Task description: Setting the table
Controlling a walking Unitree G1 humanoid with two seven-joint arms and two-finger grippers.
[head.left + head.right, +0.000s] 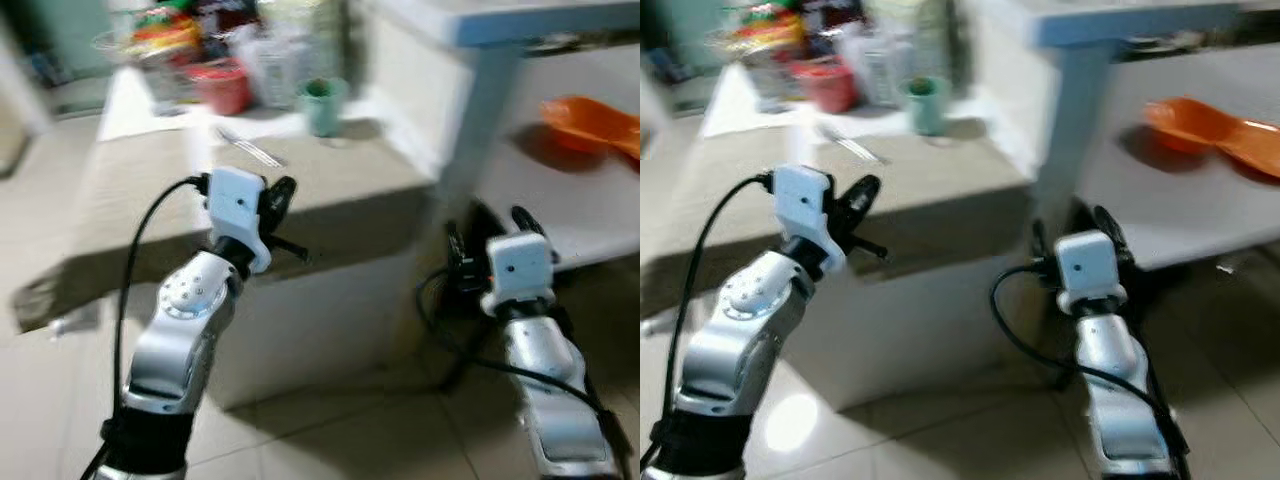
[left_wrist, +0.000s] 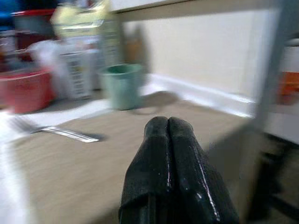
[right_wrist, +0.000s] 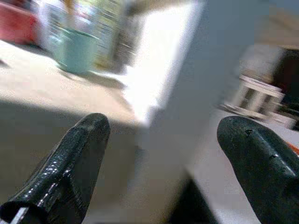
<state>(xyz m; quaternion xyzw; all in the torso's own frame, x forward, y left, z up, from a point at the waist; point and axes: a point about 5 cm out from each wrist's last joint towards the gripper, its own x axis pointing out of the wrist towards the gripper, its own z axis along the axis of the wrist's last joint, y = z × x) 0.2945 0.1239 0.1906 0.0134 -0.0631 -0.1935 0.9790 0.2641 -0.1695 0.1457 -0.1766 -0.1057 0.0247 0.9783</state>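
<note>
The left pincer (image 2: 169, 140), fingers pressed together and empty, hovered at the table's (image 1: 340, 185) near edge. On the table beyond it lay a fork (image 1: 247, 148), with a green cup (image 1: 322, 104) farther back. The right pincer (image 3: 163, 154) gaped wide, empty, beside the table.

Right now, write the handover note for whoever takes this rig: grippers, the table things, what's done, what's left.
Left gripper: shut, empty, raised over the near edge of the low beige surface.
Right gripper: open, empty, by the white table leg.
Fork lies on that surface, green cup stands behind it, red bowl to their left; orange dish on the shelf to the right.
Done: nothing picked up.
Left: all of the setting. Views are blurred.
</note>
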